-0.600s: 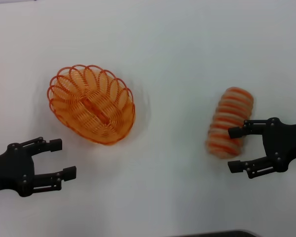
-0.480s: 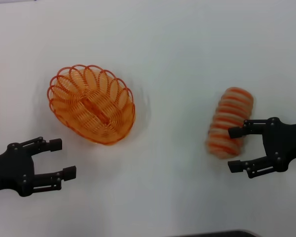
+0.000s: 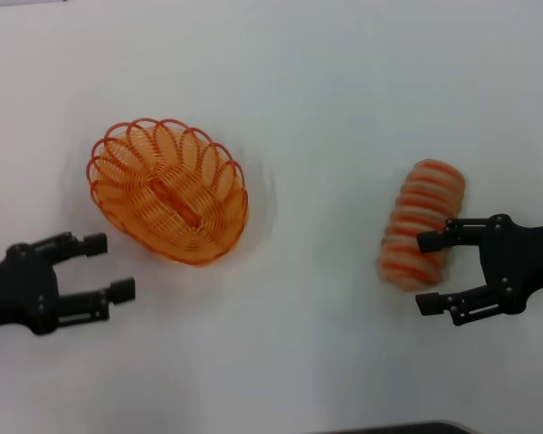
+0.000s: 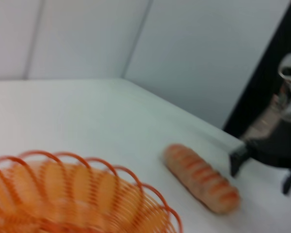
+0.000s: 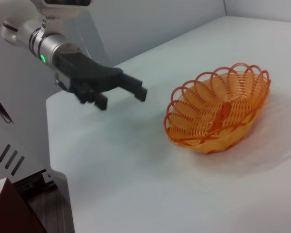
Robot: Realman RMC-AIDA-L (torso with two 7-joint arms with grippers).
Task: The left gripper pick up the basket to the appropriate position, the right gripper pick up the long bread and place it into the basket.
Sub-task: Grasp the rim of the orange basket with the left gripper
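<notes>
The orange wire basket [image 3: 168, 189] sits on the white table at the left; it also shows in the left wrist view [image 4: 72, 199] and the right wrist view [image 5: 218, 108]. My left gripper [image 3: 109, 268] is open and empty, just below and left of the basket; it shows in the right wrist view [image 5: 122, 95] too. The long striped bread [image 3: 422, 223] lies on the table at the right, and in the left wrist view [image 4: 202, 177]. My right gripper [image 3: 429, 273] is open, its fingers at the bread's near right side, not closed on it.
The white table [image 3: 308, 108] stretches around both things. A dark edge [image 3: 389, 428] shows at the front of the table. In the right wrist view the table's edge [image 5: 58, 160] drops off beyond the left arm.
My left gripper has drawn a little to the left and farther from me, and its fingers stand as far apart as before. The right gripper, the basket and the bread have not moved.
</notes>
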